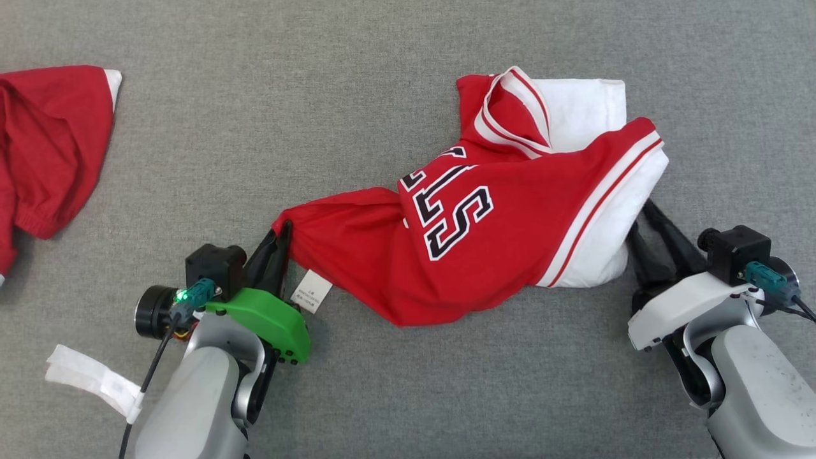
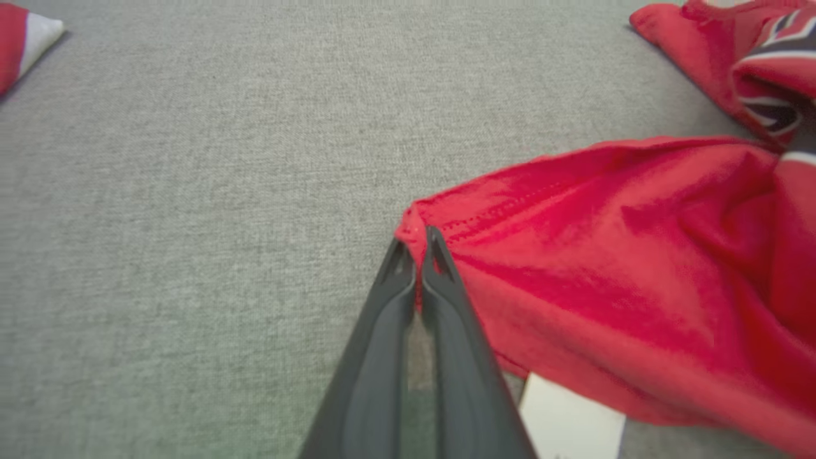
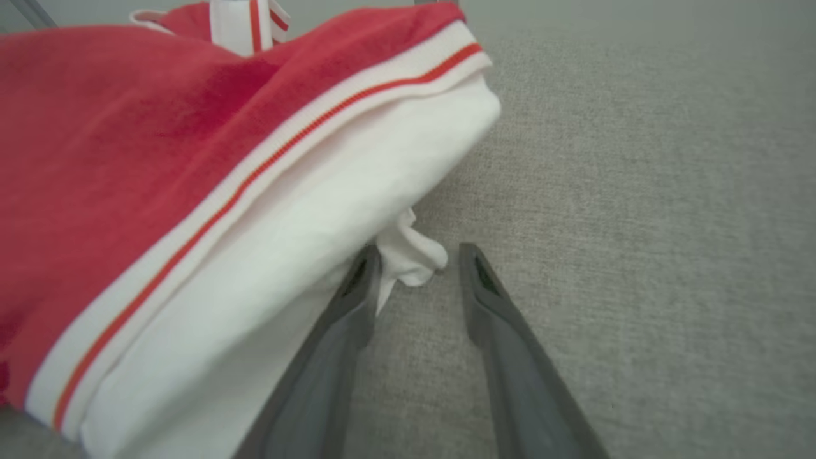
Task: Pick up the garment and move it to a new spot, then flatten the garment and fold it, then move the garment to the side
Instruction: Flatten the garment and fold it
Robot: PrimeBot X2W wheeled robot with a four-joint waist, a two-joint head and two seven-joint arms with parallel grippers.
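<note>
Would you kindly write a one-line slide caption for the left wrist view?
Left gripper shut on a corner of the red jersey, white tag nearby.

Table (image 1: 255,95): grey woven cover. Second red cloth item (image 1: 44,146): crumpled, white trim at corner, at my far left. White strip (image 1: 89,379): lower left, on my side.
</note>
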